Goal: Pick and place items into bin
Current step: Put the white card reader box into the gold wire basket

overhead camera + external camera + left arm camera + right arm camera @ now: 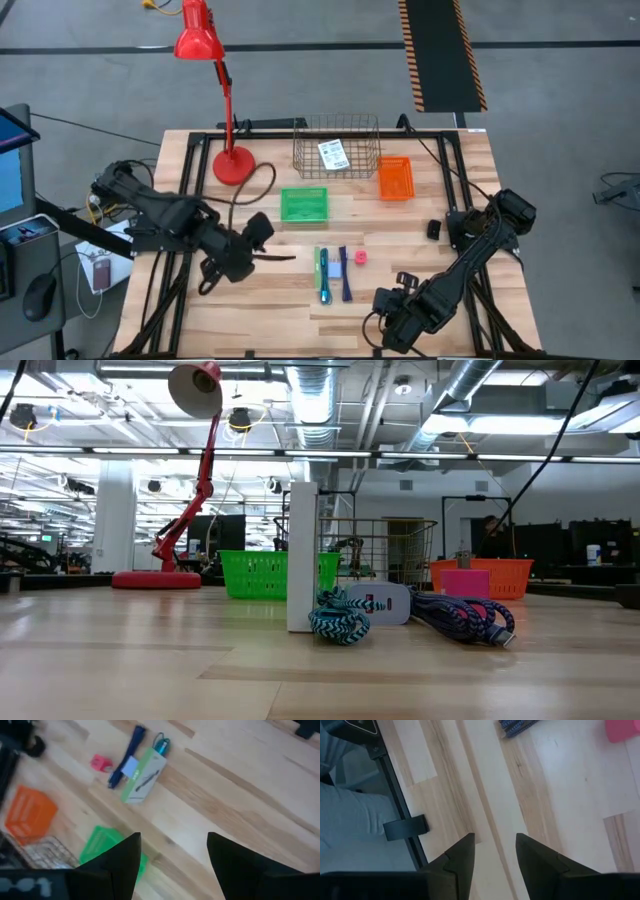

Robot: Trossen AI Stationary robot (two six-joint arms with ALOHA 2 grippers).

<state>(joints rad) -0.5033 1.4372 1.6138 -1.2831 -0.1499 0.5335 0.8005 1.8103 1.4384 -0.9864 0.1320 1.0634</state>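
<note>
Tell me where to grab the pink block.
Take the pink block from straight above, closing on its left and right faces. It is small, squat and sits alone on the table; the dark blue cable lies just to its left, so keep the fingers narrow.

Two dark, jointed arms trailing black cables, each claw (172, 865) with angular black fingers.

Bright, even overhead light; left wrist view blurred.
</note>
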